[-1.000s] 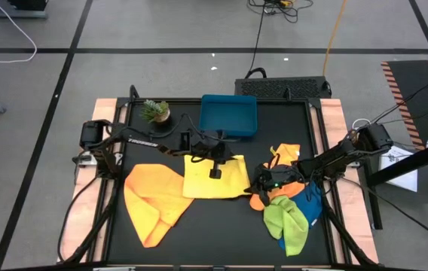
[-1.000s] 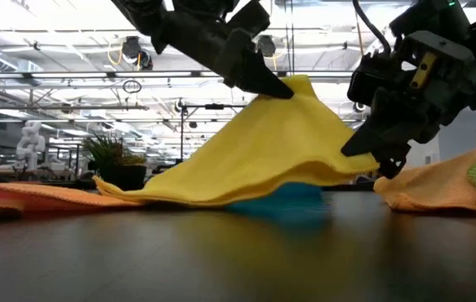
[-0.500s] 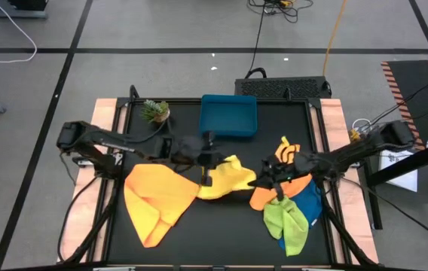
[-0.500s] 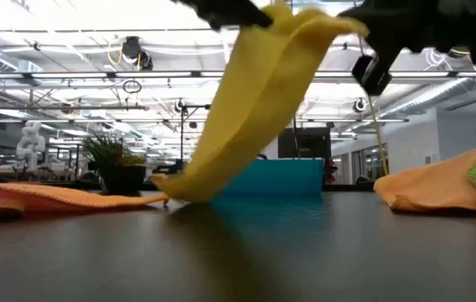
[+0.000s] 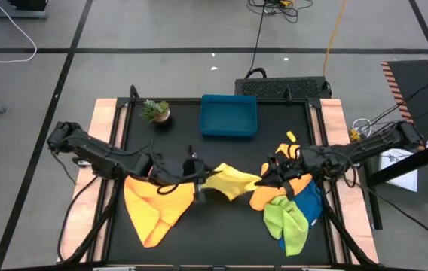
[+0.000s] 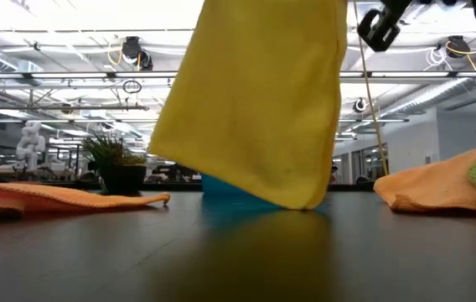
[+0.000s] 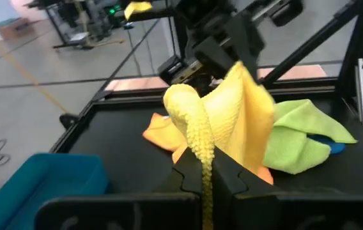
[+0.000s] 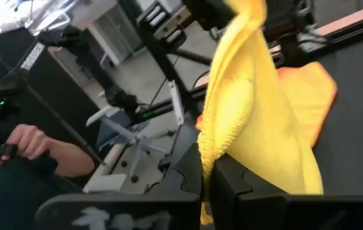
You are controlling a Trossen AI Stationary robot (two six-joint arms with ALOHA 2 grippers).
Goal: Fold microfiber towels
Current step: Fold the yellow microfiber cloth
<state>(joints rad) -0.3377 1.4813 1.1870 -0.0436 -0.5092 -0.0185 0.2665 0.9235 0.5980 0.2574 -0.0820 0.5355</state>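
The yellow microfiber towel (image 5: 230, 181) hangs bunched between my two grippers over the middle of the table. In the low view it (image 6: 259, 101) drapes as a wide sheet, with its lower end (image 6: 301, 200) close to the table; I cannot tell whether it touches. My left gripper (image 5: 197, 183) is shut on its left end. My right gripper (image 5: 265, 179) is shut on its right end. One orange towel (image 5: 154, 203) lies crumpled at the near left. Another orange towel (image 5: 268, 197), a lime green one (image 5: 286, 223) and a blue one (image 5: 312, 205) lie heaped at the near right. My left gripper pinches a bunched edge of the yellow towel (image 7: 202, 148) between its two fingers, coming nearly level from the table's left. The cloth sags away from the fingers toward the other gripper. My right gripper pinches a bunched edge at the towel's other end (image 8: 211, 148) between its two fingers, level from the table's right. The cloth hangs below and beyond the fingers.
A blue rectangular tray (image 5: 229, 115) stands at the far middle of the table, with a small potted plant (image 5: 155, 111) to its left. A person's hand (image 8: 25, 142) shows in the room beyond the table.
Both grippers have risen with the yellow towel. My left gripper has also gone toward the table's near left. The towel, which lay partly spread on the table with one side raised, has come up and now hangs gathered between the grippers.
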